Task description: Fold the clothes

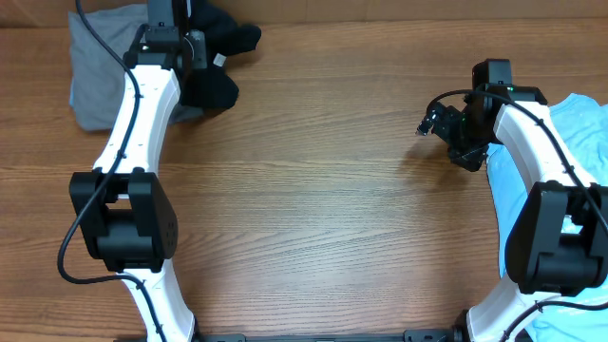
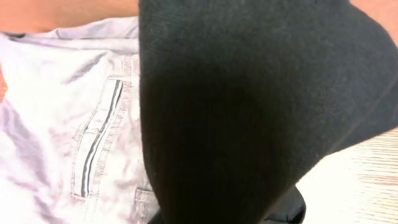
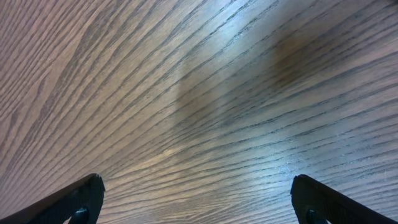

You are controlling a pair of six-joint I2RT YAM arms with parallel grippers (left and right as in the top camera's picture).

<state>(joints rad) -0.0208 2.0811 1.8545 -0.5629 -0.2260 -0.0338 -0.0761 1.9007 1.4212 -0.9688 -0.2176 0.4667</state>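
Overhead: left gripper (image 1: 201, 55) at crumpled black cloth garment (image 1: 223, 71) overlapping grey fabric garment (image 1: 95, 81), far-left of brown wooden table (image 1: 323, 209); right gripper (image 1: 427, 122) near light-blue garment (image 1: 584, 119).
Left wrist: black cloth covers middle of view, pale garment at left; cannot tell grip.
Right wrist: jaws spread wide over table.

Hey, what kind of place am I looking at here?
Probably a robotics lab bench, not a home: a left arm and right arm mounted at a wooden table, with grey cloth, black cloth and blue cloth piled at its edges.
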